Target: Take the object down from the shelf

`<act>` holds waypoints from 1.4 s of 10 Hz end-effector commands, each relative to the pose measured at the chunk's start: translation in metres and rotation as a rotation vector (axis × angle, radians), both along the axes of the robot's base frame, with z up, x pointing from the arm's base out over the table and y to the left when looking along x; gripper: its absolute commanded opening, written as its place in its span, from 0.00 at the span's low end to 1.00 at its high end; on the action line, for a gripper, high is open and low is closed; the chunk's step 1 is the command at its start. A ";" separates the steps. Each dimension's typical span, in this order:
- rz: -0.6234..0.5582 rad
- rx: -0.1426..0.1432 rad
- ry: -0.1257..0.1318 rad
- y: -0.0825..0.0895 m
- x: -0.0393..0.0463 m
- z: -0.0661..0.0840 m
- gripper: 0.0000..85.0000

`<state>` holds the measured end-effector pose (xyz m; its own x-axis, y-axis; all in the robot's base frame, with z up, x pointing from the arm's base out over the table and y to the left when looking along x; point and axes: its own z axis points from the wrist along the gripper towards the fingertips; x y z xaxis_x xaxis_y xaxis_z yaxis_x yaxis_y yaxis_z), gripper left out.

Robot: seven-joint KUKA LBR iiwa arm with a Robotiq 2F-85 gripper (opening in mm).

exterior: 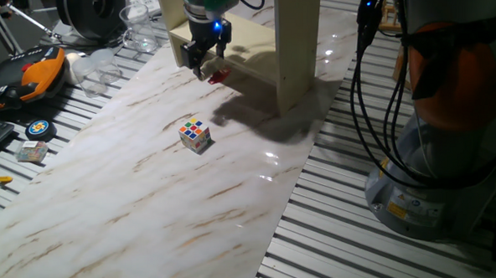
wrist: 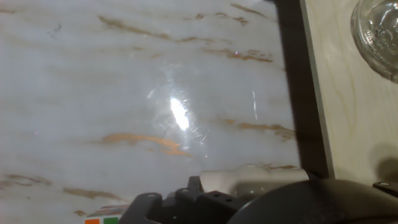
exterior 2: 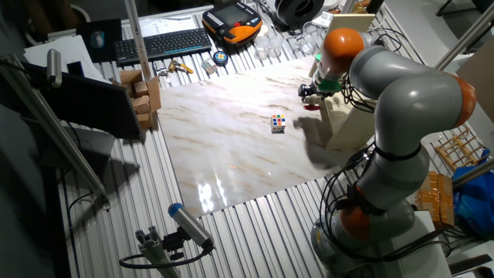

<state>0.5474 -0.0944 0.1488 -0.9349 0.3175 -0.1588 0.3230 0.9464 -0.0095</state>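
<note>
**Shelf object: small red piece at the gripper, low beside the shelf**

Black two-finger gripper (exterior: 204,64) hangs by the cream-coloured boxy wooden shelf (exterior: 299,49); whether its fingers clamp the small red object (exterior: 218,76) I cannot tell. Best to lower gently onto the white marble-patterned tabletop (exterior: 150,202), well clear of the multicoloured puzzle cube (exterior: 195,134).

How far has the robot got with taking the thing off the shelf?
Not done yet: the cube on the table, away from the shelf, is a separate thing. In hand: the gripper hangs low beside the shelf, right by a small red thing; I cannot tell whether the fingers hold it. Left: probably setting it on the table and letting go.
</note>
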 end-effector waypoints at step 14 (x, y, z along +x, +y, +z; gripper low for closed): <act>-0.149 0.120 0.040 0.000 0.0000 -0.001 0.00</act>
